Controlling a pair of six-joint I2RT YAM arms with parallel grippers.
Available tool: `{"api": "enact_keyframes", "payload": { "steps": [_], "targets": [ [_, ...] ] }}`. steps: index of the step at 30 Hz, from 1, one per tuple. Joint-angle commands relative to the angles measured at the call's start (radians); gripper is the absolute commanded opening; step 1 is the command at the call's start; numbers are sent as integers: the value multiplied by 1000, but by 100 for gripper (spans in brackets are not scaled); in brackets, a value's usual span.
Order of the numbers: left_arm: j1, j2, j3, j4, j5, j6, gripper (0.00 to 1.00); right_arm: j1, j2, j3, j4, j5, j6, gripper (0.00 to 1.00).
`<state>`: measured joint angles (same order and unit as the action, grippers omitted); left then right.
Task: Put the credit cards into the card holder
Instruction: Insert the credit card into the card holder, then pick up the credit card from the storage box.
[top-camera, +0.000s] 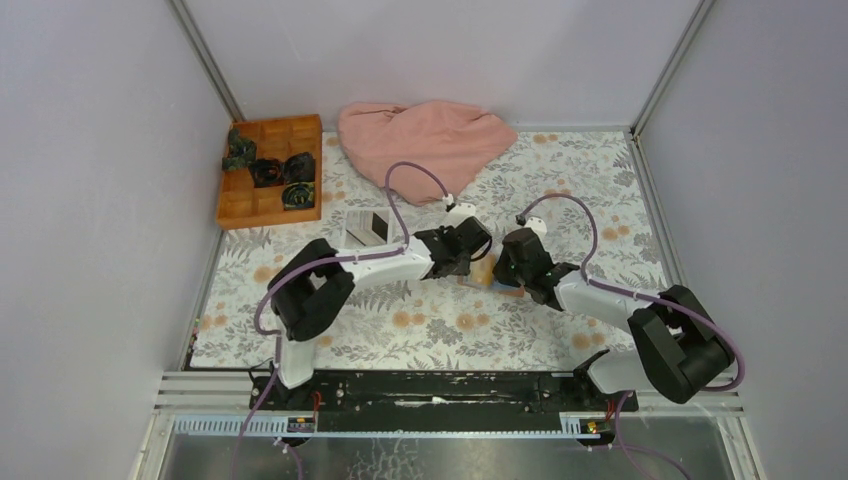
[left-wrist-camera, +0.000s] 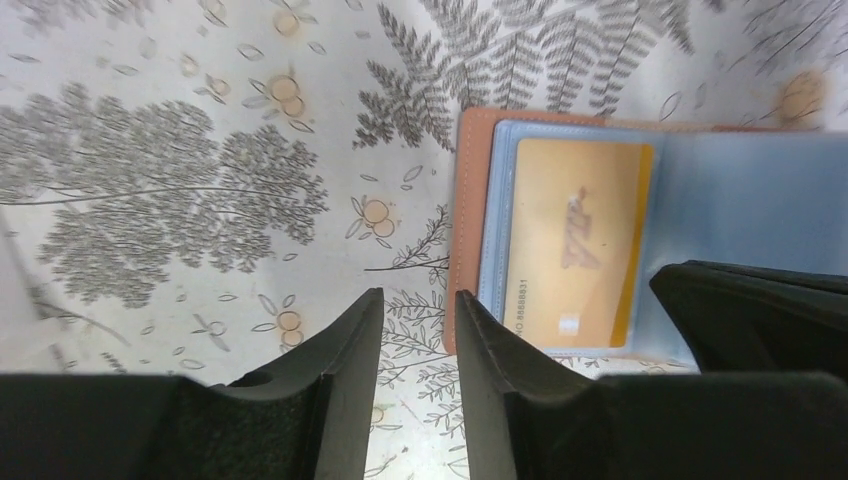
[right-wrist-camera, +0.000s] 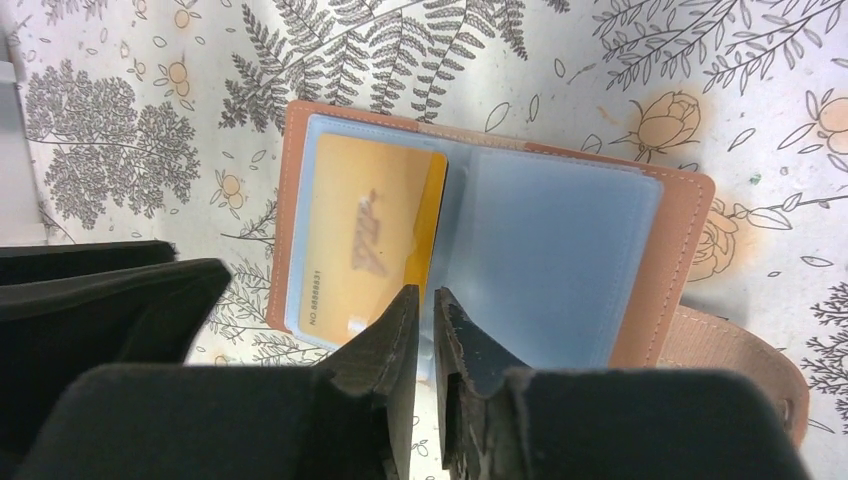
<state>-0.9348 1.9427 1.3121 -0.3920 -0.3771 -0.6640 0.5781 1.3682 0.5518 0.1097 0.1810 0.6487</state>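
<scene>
The card holder (top-camera: 487, 276) lies spread open on the flowered cloth, brown leather around clear sleeves. A gold credit card (right-wrist-camera: 365, 240) sits inside its left sleeve (left-wrist-camera: 575, 240). My left gripper (left-wrist-camera: 419, 295) hangs just off the holder's left edge (left-wrist-camera: 465, 220), open, with only tablecloth between the fingers. My right gripper (right-wrist-camera: 426, 292) is over the near edge of the sleeves by the fold, jaws a narrow slit apart with nothing in them. In the top view both grippers, left (top-camera: 478, 246) and right (top-camera: 507, 268), crowd over the holder and hide most of it. Dark and silvery cards lie in a white tray (top-camera: 368, 228).
An orange wooden compartment box (top-camera: 270, 170) holding dark objects stands at the back left. A pink cloth (top-camera: 425, 135) is heaped at the back middle. The holder's strap (right-wrist-camera: 740, 360) trails off to its right. Grey walls close in the table's sides.
</scene>
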Motion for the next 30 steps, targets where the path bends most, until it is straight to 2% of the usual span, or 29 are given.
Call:
{"api": "enact_keyframes", "payload": {
  "steps": [1,4,9,17,19,24,30],
  "targets": [
    [-3,-117,16,-23,-107,-4,41,13,-42,20,-4,47,-16,20],
    [-3,-169,10,-43,-164,-2,44,13,-47,14,3,43,-18,25],
    [19,-246,15,-125,-284,-9,55,13,-67,0,14,40,-24,33],
    [178,-296,48,-256,-295,-9,63,12,-117,-25,35,24,-32,44],
    [210,-293,64,-276,-308,-2,72,13,-125,-31,43,16,-34,44],
    [279,-246,119,-329,-320,17,76,13,-154,-46,51,3,-38,45],
    [340,-186,115,-355,-321,28,77,14,-193,-59,53,-1,-45,45]
  ]
}}
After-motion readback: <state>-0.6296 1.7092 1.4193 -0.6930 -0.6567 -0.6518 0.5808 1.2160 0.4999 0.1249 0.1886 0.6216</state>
